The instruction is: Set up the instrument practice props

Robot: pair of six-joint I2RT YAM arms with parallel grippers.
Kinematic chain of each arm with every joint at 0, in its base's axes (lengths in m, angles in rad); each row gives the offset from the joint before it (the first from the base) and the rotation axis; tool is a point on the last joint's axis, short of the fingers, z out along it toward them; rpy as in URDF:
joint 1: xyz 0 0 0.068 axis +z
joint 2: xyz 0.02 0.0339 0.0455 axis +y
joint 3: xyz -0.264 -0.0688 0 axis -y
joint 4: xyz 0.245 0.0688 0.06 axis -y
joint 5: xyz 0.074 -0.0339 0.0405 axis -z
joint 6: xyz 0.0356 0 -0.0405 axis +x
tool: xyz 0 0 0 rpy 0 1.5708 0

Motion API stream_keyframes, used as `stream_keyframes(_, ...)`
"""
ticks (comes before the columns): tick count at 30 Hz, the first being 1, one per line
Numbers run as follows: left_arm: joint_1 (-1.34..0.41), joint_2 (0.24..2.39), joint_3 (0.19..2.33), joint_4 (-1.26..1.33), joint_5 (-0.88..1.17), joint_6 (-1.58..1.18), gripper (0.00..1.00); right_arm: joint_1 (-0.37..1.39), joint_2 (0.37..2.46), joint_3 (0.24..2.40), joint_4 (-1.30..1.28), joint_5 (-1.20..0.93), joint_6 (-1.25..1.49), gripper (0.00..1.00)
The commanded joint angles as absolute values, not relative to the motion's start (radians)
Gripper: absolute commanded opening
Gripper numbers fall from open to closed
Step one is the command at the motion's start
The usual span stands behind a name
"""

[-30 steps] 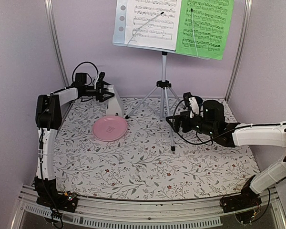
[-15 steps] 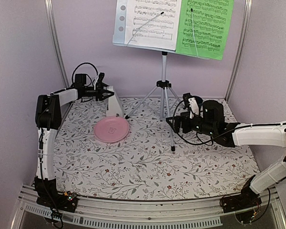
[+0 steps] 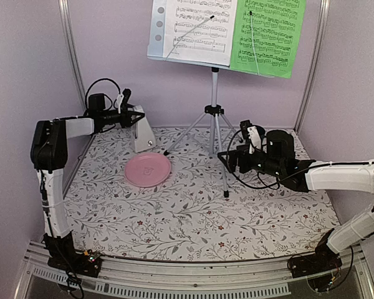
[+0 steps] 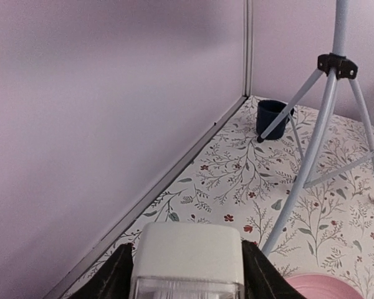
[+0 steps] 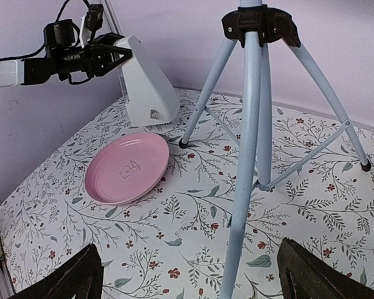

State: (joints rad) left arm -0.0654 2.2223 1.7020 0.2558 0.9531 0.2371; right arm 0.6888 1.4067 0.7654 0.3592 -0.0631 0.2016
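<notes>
Looking down from above, the music stand [image 3: 214, 87] rises on its tripod at the back of the flowered table [image 3: 193, 218], and its desk carries a white sheet [image 3: 196, 28] with a green sheet [image 3: 268, 34] just beside it on the right. The left gripper [image 3: 129, 117] reaches toward the back left corner and pinches the narrow top of the white metronome [image 3: 142, 134], which sits close to the wall [image 3: 31, 75] and leans a little. Whether its base rests on the table cannot be told. A pink plate [image 3: 148, 169] lies near, in front of the metronome and apart from it. The right gripper [image 3: 227, 159] hovers low beside the tripod's front leg, its jaws spread wide around nothing.

The left wrist view shows the metronome's white top between two dark fingers [image 4: 112, 280], one pressed against each side. Beyond it stand the tripod legs and a dark blue mug [image 4: 271, 118] at the far wall.

In the right wrist view, the right arm's fingertips [image 5: 81, 274] sit well apart at the lower corners, with a tripod leg between them. Farther off, the metronome tilts under the left gripper, just behind the plate.
</notes>
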Motion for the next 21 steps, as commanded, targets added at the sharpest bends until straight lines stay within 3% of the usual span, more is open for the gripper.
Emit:
stream_keyframes(1,-0.071,2.048,1.672,0.475,0.865,0.175,0.21,0.688,1.378,0.79,0.365,-0.067,0.19,0.99)
stream_keyframes(10,-0.18,1.776,1.467,0.422,0.682,0.183,0.16,0.688,1.379,0.816,0.365,-0.08,0.187,0.99)
stream_keyframes(21,-0.504,1.508,1.12,0.434,0.322,0.093,0.12,0.686,1.37,0.804,0.361,-0.112,0.205,0.99)
